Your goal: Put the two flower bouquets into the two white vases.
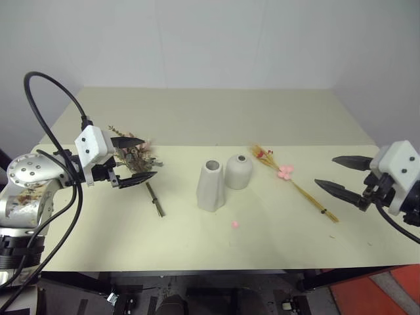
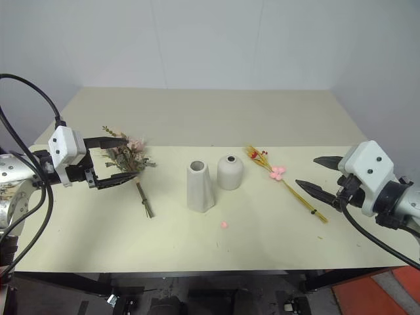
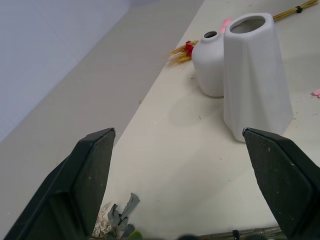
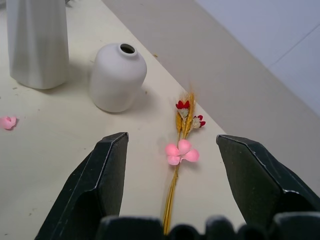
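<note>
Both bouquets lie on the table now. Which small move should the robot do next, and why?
Probably lower the right gripper onto the yellow bouquet and close. Its open fingers already point toward the stalks, and the bouquet lies flat on the table, held by nothing. The round vase stands empty nearby.

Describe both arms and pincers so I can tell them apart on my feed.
Each pincer is two black tapered fingers on a boxy white housing. The left pincer sits on a silver metal arm with thick black cables looping over it. The right pincer has a black wrist with one black cable.
</note>
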`<action>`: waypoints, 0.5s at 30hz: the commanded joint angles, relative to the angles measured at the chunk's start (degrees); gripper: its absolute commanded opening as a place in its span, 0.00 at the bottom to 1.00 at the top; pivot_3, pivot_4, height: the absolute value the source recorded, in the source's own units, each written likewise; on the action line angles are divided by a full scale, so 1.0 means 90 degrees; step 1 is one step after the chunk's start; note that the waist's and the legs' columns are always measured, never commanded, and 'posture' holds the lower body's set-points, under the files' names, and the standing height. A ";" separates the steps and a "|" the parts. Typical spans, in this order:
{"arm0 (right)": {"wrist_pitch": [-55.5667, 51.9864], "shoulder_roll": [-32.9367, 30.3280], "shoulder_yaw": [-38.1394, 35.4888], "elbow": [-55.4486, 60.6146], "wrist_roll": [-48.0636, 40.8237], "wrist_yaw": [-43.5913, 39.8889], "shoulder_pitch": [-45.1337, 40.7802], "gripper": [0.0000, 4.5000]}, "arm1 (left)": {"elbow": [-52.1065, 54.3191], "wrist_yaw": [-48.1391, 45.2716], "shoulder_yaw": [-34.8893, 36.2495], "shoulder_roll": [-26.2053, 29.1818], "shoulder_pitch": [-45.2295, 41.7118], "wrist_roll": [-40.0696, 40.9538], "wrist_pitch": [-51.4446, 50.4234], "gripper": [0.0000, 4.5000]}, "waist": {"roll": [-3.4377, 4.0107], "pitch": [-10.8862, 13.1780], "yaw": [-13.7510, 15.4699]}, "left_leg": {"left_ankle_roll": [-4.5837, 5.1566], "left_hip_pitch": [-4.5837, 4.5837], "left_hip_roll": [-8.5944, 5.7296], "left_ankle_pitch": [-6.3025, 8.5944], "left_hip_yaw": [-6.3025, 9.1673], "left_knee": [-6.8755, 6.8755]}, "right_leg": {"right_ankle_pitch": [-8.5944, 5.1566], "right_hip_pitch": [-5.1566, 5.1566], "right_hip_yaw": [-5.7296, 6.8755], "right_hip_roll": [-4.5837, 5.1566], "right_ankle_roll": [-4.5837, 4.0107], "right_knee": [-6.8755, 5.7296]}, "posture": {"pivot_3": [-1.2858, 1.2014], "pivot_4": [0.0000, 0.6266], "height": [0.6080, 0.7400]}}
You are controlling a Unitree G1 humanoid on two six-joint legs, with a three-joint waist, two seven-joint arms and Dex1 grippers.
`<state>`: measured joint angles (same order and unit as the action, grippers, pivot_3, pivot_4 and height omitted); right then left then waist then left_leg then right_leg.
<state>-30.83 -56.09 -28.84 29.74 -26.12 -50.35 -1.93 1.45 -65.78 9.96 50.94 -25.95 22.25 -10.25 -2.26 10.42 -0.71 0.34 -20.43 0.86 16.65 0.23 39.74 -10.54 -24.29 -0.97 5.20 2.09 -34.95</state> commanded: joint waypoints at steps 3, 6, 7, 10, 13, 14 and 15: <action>-0.0347 -0.0138 0.0001 0.0082 -0.0055 0.0209 -0.0156 0.76 | 0.0174 0.0040 0.0057 0.0015 -0.0078 0.0036 0.0084 0.98 | 0.0000 0.0000 -0.0001 | 0.0000 0.0000 0.0000 0.0000 0.0000 0.0000 | 0.0000 0.0000 0.0000 0.0000 0.0000 0.0000 | 0.52 0.24 1.00; -0.0500 -0.0168 0.0080 0.0089 -0.0040 0.0261 -0.0227 0.76 | 0.0151 0.0024 0.0027 -0.0001 -0.0113 0.0032 0.0100 0.98 | 0.0000 0.0000 -0.0002 | 0.0000 0.0000 0.0000 0.0000 0.0000 0.0000 | 0.0000 0.0000 0.0000 0.0000 0.0000 -0.0001 | 0.52 0.24 1.00; -0.0526 -0.0192 0.0123 0.0091 -0.0006 0.0267 -0.0250 0.76 | 0.0147 0.0014 0.0025 -0.0003 -0.0122 0.0039 0.0099 0.98 | 0.0000 0.0000 -0.0003 | 0.0000 0.0000 0.0000 0.0000 0.0000 0.0000 | 0.0000 0.0000 0.0000 0.0000 0.0000 0.0000 | 0.52 0.24 1.00; -0.0472 -0.0255 0.0226 0.0037 0.0091 0.0248 -0.0288 0.76 | 0.0129 -0.0003 0.0001 -0.0010 -0.0152 0.0025 0.0108 0.98 | 0.0000 0.0000 0.0000 | 0.0000 0.0000 0.0001 0.0000 0.0000 0.0000 | 0.0000 0.0000 0.0001 -0.0001 0.0000 0.0000 | 0.52 0.24 1.00; -0.0589 -0.0304 0.0325 -0.0017 0.0111 0.0310 -0.0370 0.76 | 0.0118 -0.0004 -0.0026 -0.0025 -0.0188 0.0019 0.0110 0.98 | 0.0000 0.0000 0.0001 | 0.0000 -0.0001 0.0000 0.0000 0.0000 0.0000 | 0.0000 0.0000 0.0001 0.0001 0.0000 0.0001 | 0.52 0.24 1.00; -0.0777 -0.0390 0.0448 -0.0081 0.0096 0.0319 -0.0457 0.76 | 0.0118 -0.0013 -0.0040 -0.0039 -0.0211 0.0028 0.0113 0.98 | 0.0000 0.0000 0.0001 | 0.0000 -0.0001 -0.0001 0.0000 0.0000 0.0000 | 0.0000 0.0000 0.0001 0.0001 0.0000 0.0000 | 0.52 0.24 1.00; -0.0916 -0.0453 0.0538 -0.0126 0.0082 0.0323 -0.0523 0.76 | 0.0117 -0.0019 -0.0050 -0.0047 -0.0227 0.0035 0.0116 0.98 | 0.0000 0.0000 -0.0002 | 0.0000 -0.0001 -0.0001 0.0000 0.0000 0.0001 | 0.0000 0.0000 0.0000 0.0001 0.0000 0.0000 | 0.52 0.24 1.00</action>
<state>-37.30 -58.78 -23.80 28.53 -25.39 -48.16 -5.40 1.44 -65.86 9.28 50.49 -26.50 22.23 -10.18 -2.26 10.42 -0.73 0.34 -20.43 0.85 16.65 0.22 39.75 -10.54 -24.29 -0.97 5.22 2.08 -34.96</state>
